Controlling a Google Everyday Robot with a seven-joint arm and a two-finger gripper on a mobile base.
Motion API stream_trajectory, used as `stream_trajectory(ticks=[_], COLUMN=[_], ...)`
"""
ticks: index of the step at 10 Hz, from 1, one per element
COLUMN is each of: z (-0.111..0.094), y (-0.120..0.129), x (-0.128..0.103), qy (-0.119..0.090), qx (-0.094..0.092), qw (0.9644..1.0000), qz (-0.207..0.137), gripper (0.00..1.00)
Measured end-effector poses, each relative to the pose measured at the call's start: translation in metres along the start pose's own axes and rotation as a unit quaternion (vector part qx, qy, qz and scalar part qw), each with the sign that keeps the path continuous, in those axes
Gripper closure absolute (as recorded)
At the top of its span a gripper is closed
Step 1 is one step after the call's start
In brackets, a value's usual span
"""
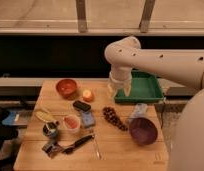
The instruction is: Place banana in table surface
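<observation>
One banana (45, 116) slants upper-left to lower-right on table surface (117, 147); gripper (120, 91) beside tray (147, 90) (grip unclear).

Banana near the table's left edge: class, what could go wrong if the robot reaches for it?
The gripper hangs by the green tray, so its path to the banana probably crosses the round orange fruit and could knock it rolling. The banana lies close to the edge of the table surface; a nudge might push it off.
</observation>
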Motion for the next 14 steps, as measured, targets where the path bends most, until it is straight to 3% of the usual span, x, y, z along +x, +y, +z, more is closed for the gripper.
stream_trajectory(ticks=[3,5,8,11,12,14], z=[0.002,0.004,0.007,0.01,0.009,0.01], y=[0.031,0.076,0.155,0.243,0.249,0.244], x=[-0.021,-0.043,-0.072,-0.092,-0.092,-0.092], qy=[0.0,-0.004,-0.013,-0.019,-0.019,-0.018], qx=[-0.001,-0.006,-0.026,-0.061,-0.065,-0.06], qw=[0.9985,0.9937,0.9763,0.9479,0.9463,0.947], qz=[-0.054,-0.112,-0.214,-0.312,-0.316,-0.315], gripper=[0.4,0.4,0.4,0.4,0.4,0.4])
